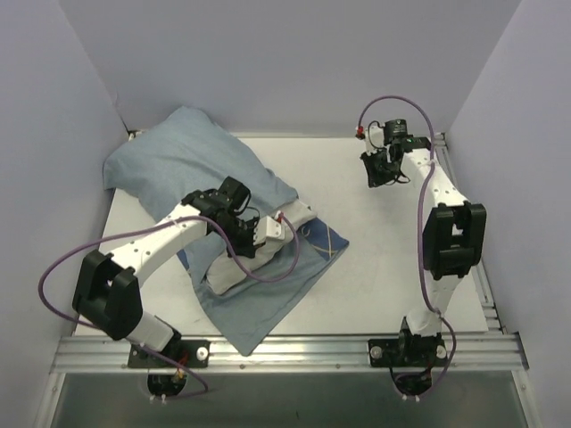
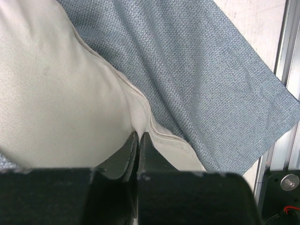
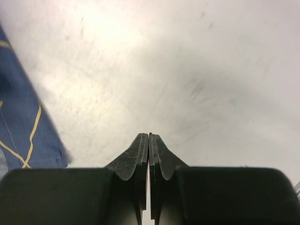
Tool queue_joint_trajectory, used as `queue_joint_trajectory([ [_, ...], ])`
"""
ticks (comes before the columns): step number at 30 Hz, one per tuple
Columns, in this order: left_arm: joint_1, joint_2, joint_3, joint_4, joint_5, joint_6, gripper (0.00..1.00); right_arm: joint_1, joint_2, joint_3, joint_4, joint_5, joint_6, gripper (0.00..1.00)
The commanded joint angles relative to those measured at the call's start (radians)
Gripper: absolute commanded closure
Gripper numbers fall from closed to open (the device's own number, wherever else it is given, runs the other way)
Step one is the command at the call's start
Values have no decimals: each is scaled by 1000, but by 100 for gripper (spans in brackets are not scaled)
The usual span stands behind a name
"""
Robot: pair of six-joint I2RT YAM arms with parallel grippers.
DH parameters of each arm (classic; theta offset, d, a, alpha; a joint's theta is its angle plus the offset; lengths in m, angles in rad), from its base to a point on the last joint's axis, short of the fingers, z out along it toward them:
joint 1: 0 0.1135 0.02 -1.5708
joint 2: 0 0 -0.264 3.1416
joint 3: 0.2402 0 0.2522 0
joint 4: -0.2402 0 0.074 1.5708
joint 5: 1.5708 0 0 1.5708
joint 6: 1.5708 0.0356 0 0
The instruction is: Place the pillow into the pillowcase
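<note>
The pale grey-blue pillowcase point(image 1: 183, 160) lies across the left half of the table, bulging at the back left and flat toward the front. A flap of its navy side with cream lines point(image 1: 326, 241) shows to the right. The white pillow point(image 1: 239, 270) shows partly at the case's middle, the rest hidden by fabric and by my left arm. My left gripper point(image 1: 270, 230) is shut on the pillow's seam point(image 2: 140, 126), with the pillowcase point(image 2: 211, 70) beyond it. My right gripper point(image 1: 385, 174) is shut and empty above bare table at the back right; its view catches a navy corner of the pillowcase point(image 3: 18, 126).
The white table point(image 1: 384, 267) is boxed in by lavender walls at the left, back and right. An aluminium rail point(image 1: 294, 348) runs along the front edge and another along the right edge point(image 1: 486, 294). Purple cables loop from both arms.
</note>
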Motion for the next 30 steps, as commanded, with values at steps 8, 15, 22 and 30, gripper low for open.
queue_joint_trajectory([
  [8,13,7,62,-73,66,4,100,172,-91,-149,-132,-185,-21,60],
  [15,15,28,67,-70,83,1,100,357,-154,-346,27,-25,38,52],
  [22,13,19,47,-66,77,4,100,469,-65,-354,53,110,78,59],
  [30,18,7,22,-56,66,10,100,516,7,-381,69,225,68,72],
])
